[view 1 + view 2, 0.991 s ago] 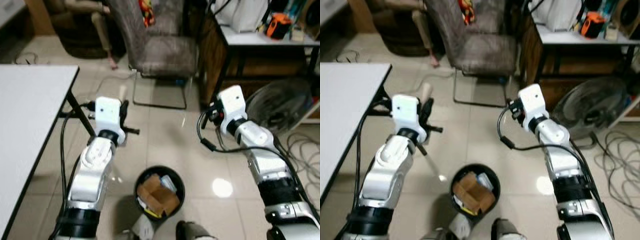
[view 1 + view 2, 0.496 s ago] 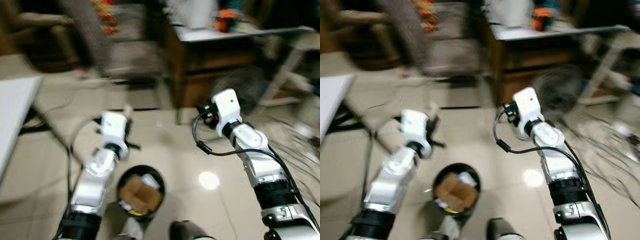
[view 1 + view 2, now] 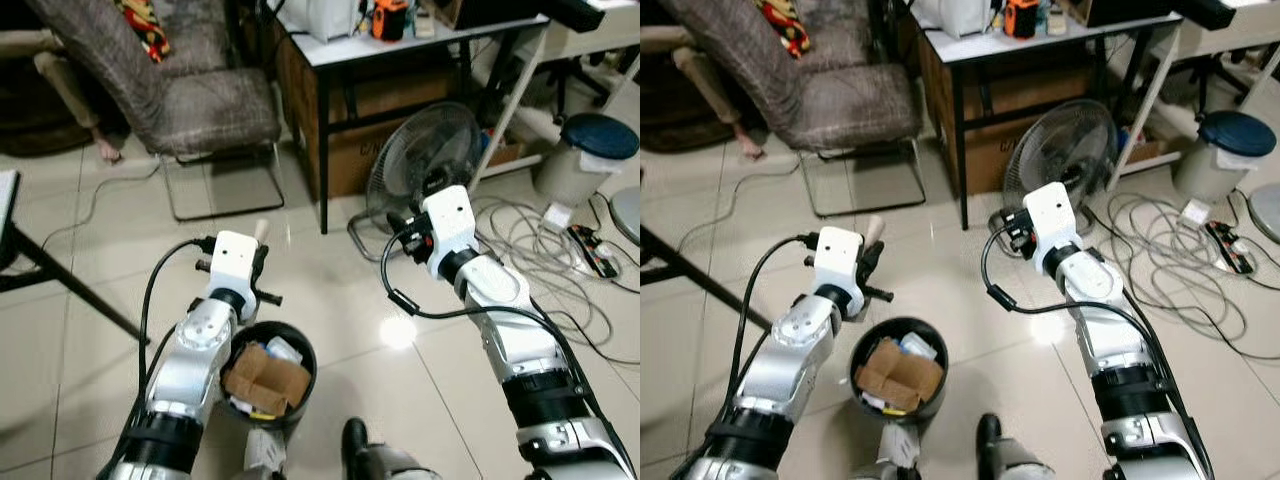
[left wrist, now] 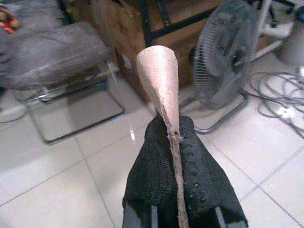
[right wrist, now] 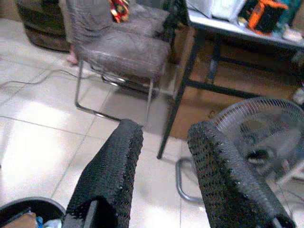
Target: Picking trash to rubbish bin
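My left gripper (image 4: 170, 124) is shut on a tan cardboard piece (image 4: 159, 71) that sticks out past its fingertips. In the left eye view that gripper (image 3: 260, 252) hovers just above and behind the black rubbish bin (image 3: 311, 362), which stands on the tile floor. The bin holds a folded brown cardboard box (image 3: 265, 378) and some paper scraps. My right gripper (image 5: 161, 133) is open with nothing between its fingers. It is raised at the right, in front of the floor fan.
A grey chair (image 3: 200, 100) stands at the back left. A white-topped table with black legs (image 3: 400, 40) and a floor fan (image 3: 425, 160) are at the back. Cables (image 3: 530, 240) lie on the floor at right, near a blue-lidded bin (image 3: 590, 150).
The camera has swung to the right: the white table has left the view, and the fan and cables have come further in. The right arm roughly keeps its pose; the left has moved down and turned a little, and still holds the cardboard.
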Robot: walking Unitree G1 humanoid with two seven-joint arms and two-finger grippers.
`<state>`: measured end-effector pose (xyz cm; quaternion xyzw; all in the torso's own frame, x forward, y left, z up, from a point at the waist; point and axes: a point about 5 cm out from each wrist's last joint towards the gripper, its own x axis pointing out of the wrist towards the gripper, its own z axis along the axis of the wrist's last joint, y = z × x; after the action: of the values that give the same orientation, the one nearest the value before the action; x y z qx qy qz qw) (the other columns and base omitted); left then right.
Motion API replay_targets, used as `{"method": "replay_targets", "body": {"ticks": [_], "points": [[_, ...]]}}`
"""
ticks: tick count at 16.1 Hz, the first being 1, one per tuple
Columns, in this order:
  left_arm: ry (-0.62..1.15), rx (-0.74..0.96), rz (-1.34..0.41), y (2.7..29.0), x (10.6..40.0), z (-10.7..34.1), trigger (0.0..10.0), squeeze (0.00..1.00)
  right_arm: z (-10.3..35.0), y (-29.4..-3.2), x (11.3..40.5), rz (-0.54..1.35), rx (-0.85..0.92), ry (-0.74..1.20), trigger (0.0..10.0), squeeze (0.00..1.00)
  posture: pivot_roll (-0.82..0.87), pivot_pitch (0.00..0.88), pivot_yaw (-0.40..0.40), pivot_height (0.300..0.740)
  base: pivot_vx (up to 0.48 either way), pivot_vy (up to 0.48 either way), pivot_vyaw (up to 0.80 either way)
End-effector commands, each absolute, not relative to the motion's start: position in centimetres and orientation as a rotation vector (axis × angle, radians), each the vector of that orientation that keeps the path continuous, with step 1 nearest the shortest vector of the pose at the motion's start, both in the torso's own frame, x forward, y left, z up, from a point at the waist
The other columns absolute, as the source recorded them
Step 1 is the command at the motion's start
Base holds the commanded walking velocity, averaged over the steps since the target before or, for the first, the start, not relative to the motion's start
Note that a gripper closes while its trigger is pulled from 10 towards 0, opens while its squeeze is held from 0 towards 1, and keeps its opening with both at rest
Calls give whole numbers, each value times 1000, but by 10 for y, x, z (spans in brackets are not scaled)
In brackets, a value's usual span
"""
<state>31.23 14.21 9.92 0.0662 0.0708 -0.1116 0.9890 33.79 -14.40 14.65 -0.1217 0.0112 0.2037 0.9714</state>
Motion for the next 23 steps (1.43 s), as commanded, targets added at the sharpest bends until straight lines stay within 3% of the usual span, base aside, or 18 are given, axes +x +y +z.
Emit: {"method": "replay_targets", "body": {"ticks": [1,4,10,16,23], "points": [[135,131,-214,145,314,100,0,0,151,-142,336,431,-264,-4,10000,0,-136,138,67,740,0,0,800],[153,126,-216,144,314,95,0,0,150,-142,336,421,-250,3,10000,0,-136,140,68,740,0,0,763],[265,147,-248,136,317,72,0,0,140,-142,331,415,-240,64,10000,0,-149,163,74,740,0,0,0],[393,181,-339,121,314,43,0,0,97,-128,298,531,-120,357,10000,0,-174,211,93,740,0,0,0],[467,226,-422,109,306,23,0,0,78,-135,259,635,-68,634,10000,0,-214,270,94,740,0,0,0]]}}
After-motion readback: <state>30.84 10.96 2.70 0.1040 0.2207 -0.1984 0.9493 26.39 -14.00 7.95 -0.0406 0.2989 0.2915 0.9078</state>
